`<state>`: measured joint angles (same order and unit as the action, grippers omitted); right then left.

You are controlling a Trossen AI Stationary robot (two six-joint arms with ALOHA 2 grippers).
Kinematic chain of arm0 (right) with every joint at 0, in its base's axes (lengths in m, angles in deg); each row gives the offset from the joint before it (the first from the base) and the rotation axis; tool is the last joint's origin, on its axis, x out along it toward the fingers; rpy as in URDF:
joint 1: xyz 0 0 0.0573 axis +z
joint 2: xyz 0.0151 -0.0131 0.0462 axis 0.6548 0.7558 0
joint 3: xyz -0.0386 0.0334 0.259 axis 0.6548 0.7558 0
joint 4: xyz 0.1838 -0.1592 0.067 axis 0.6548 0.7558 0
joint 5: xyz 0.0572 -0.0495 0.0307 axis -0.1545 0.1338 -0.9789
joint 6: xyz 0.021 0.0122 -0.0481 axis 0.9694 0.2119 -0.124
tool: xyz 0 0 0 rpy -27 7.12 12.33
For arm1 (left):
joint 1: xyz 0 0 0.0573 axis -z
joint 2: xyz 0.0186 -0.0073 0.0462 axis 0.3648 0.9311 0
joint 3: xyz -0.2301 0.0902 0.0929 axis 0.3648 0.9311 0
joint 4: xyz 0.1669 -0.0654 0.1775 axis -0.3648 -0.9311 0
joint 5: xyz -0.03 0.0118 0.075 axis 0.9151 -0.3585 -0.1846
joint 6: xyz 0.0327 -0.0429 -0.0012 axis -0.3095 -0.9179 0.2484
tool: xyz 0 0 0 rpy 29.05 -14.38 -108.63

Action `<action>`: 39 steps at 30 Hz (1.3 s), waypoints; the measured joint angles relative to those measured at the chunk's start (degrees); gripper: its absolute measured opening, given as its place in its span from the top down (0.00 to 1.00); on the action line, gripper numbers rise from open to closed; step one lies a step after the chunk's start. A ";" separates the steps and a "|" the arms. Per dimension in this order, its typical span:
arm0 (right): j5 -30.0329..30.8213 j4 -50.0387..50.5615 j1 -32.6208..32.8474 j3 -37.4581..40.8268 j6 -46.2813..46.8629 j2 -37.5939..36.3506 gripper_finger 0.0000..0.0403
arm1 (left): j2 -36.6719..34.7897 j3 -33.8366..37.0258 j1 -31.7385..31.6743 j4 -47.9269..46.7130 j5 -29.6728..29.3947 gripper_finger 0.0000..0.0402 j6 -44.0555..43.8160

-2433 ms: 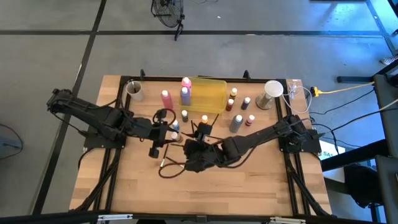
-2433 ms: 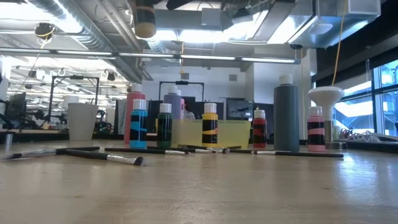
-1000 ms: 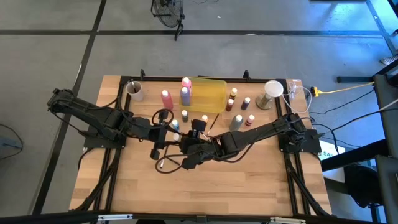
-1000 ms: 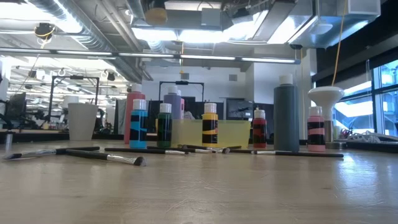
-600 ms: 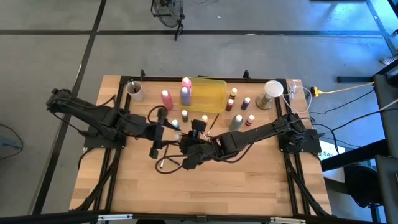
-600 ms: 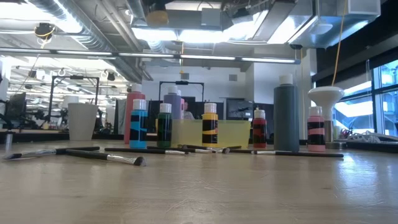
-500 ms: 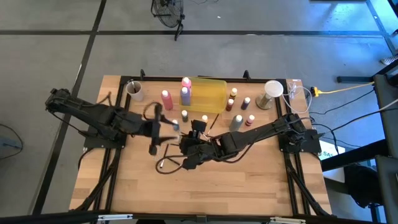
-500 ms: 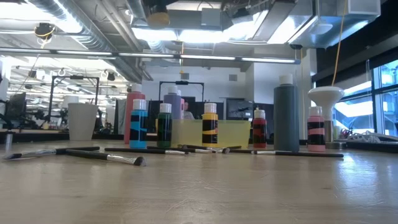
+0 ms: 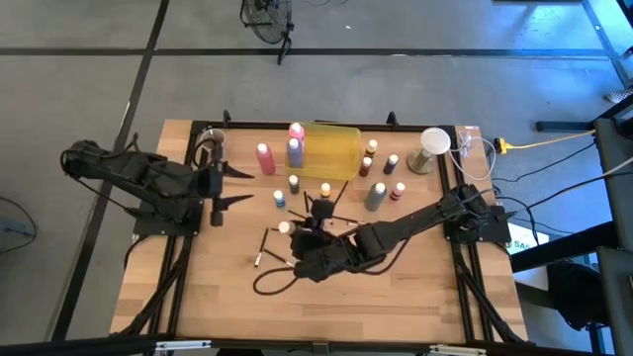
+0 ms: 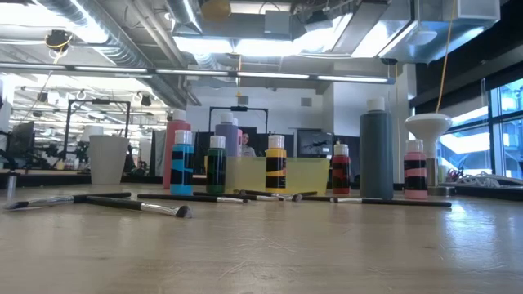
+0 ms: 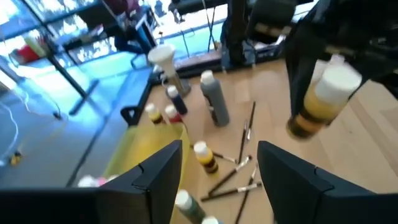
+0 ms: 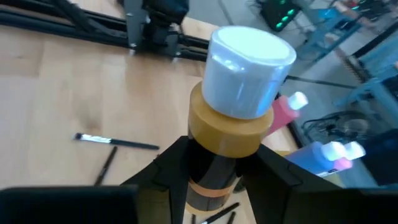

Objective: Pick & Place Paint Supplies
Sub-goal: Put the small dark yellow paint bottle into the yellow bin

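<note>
On a wooden desk (image 9: 396, 297), 2 dark robot arms work: the right hand (image 12: 211, 163) grips a small yellow paint bottle (image 12: 231, 138) above mid-desk, and the left hand (image 9: 229, 185), fingers spread and empty, hovers near the left edge, apart from the bottles.

No readable text or labels.
</note>
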<state>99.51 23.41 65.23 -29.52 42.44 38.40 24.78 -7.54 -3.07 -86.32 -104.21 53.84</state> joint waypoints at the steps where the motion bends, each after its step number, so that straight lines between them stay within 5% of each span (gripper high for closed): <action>1: 0.90 -0.02 0.14 0.00 -0.09 0.00 0.68 | -0.27 0.08 -0.01 -0.82 0.05 0.50 -0.72; 17: 4.60 -3.05 3.58 -5.11 -6.52 -0.37 0.69 | -4.28 14.64 0.00 13.94 2.72 0.52 2.96; 27: 2.10 -6.22 3.05 -5.11 -7.97 -0.37 0.70 | -4.41 25.54 0.03 39.58 18.03 0.53 -0.14; 39: 1.84 -7.66 2.87 -5.11 -8.65 -0.37 0.70 | -3.88 30.63 0.02 49.24 14.92 0.57 6.33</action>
<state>101.35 15.75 68.11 -34.64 33.79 38.02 20.91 23.09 -3.05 -37.08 -89.29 60.17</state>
